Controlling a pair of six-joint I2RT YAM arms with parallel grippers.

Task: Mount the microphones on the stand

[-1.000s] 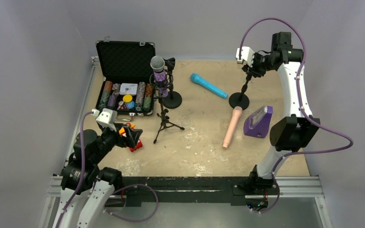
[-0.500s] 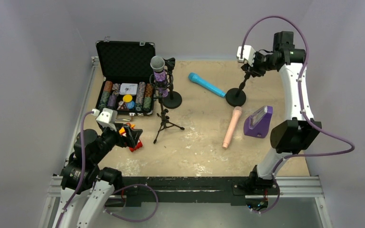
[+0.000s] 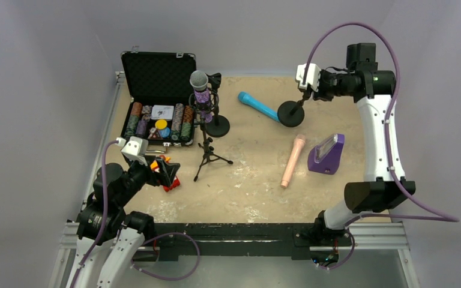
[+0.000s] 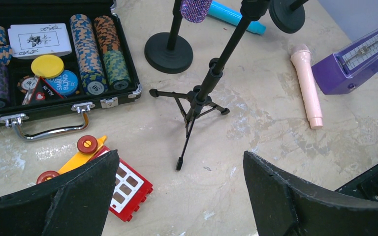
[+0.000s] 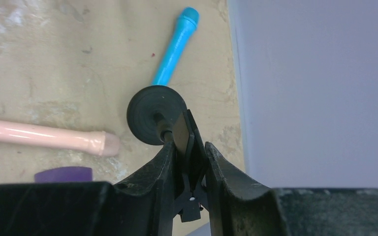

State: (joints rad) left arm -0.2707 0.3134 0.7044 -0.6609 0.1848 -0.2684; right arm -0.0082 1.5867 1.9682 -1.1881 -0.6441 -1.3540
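Placement of the round-base stand (image 3: 291,112) looks like the step in hand.

At the near left the left pincer (image 3: 167,173) hangs over a red and yellow toy (image 4: 123,184) with its jaws spread wide and nothing between them. It can wait there.

Right of the open poker-chip case (image 3: 156,78), the purple microphone (image 3: 200,89) already sits upright in the tripod stand (image 3: 207,153).

The blue microphone (image 3: 263,108) lies flat at the far middle. Just beside its tail end, the right pincer (image 5: 189,147) is clamped tight on the clip at the top of the round-base stand. The stand is tilted, with its disc turned toward the overhead camera. I cannot tell whether the disc's edge touches the tabletop (image 3: 252,186).

To do this well, bring the pole back to vertical before lowering. Land the disc flat on bare surface clear of the blue microphone, and let go only once it stands by itself.

The pink microphone (image 3: 293,161) lies right of centre, near the purple metronome (image 3: 327,154), and both need room around them.

The tabletop is tan board, scuffed with pale patches. Plain grey walls close it in on the left, far and right sides.
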